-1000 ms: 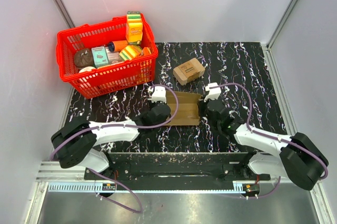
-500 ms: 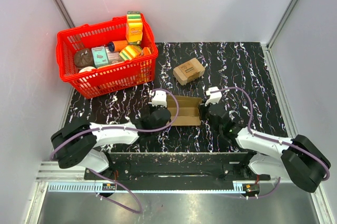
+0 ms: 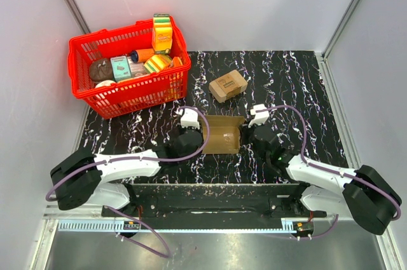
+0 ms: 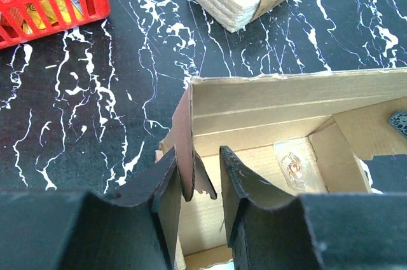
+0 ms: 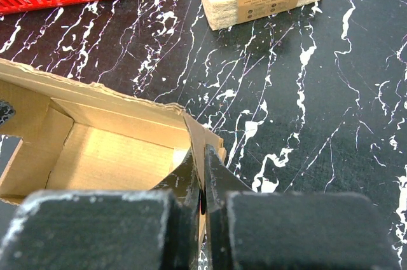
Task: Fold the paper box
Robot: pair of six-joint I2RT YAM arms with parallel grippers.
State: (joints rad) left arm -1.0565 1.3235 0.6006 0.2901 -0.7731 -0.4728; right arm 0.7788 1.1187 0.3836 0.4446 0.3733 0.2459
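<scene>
Paper box (image 3: 222, 135), brown corrugated, half-folded, walls raised

The box (image 3: 222, 135) is plain brown corrugated cardboard, no print, held up over the table (image 3: 289, 79) around the middle, toward the near edge. It's only half folded: open on top like a shallow tray, base flat, with the back wall and the 2 end walls standing roughly upright.
</scene>
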